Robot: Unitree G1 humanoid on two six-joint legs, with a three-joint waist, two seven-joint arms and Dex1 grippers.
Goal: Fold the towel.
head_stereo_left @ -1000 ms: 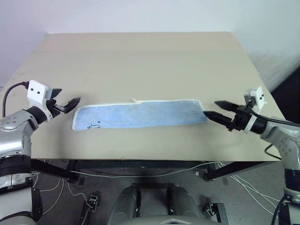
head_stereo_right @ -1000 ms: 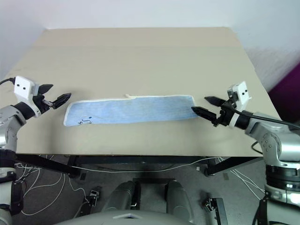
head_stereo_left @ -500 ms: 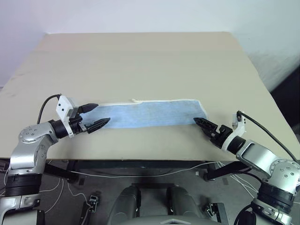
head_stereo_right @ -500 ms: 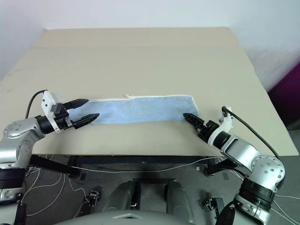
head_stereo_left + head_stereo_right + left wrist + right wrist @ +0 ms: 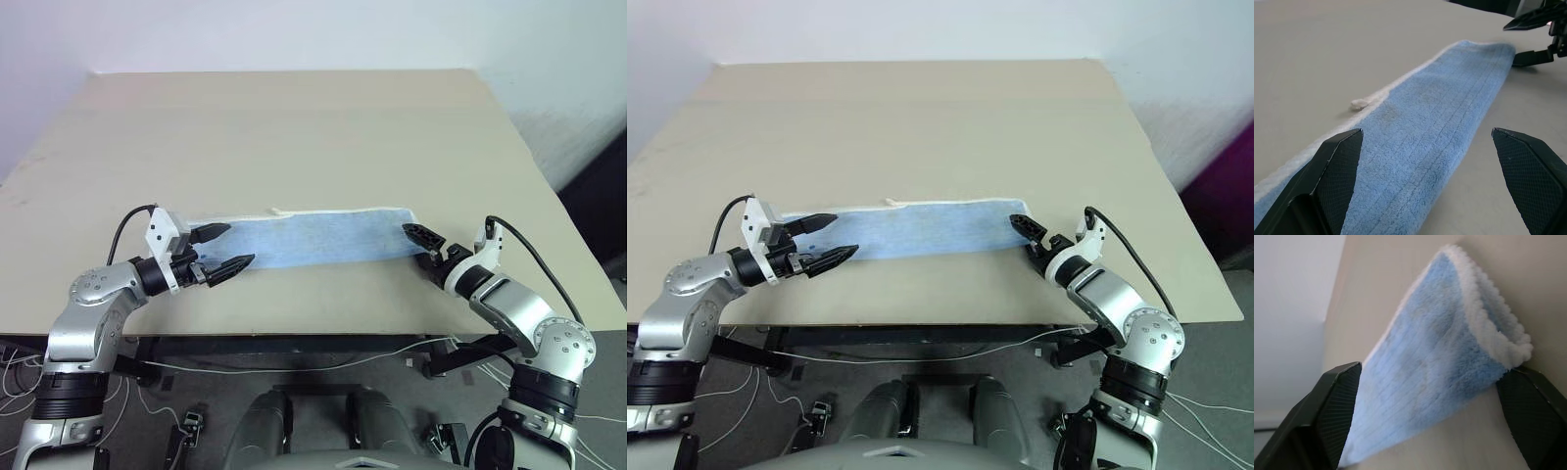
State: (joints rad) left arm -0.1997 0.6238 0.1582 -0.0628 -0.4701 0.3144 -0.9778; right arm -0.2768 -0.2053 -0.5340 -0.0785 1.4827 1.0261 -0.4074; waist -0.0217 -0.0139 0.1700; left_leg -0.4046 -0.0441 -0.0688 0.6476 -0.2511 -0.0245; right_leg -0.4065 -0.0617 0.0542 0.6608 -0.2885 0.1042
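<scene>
One long, narrow terry towel lies folded flat.

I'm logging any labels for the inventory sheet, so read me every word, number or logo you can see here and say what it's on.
None can be read.
Long light blue terry towel with white edging: a bit of a small dark mark shows at its left end, mostly hidden and not readable.
Small white loop on its far edge: blank.
Beige table top: no markings.
White camera housing on the left wrist: no legible text.
</scene>
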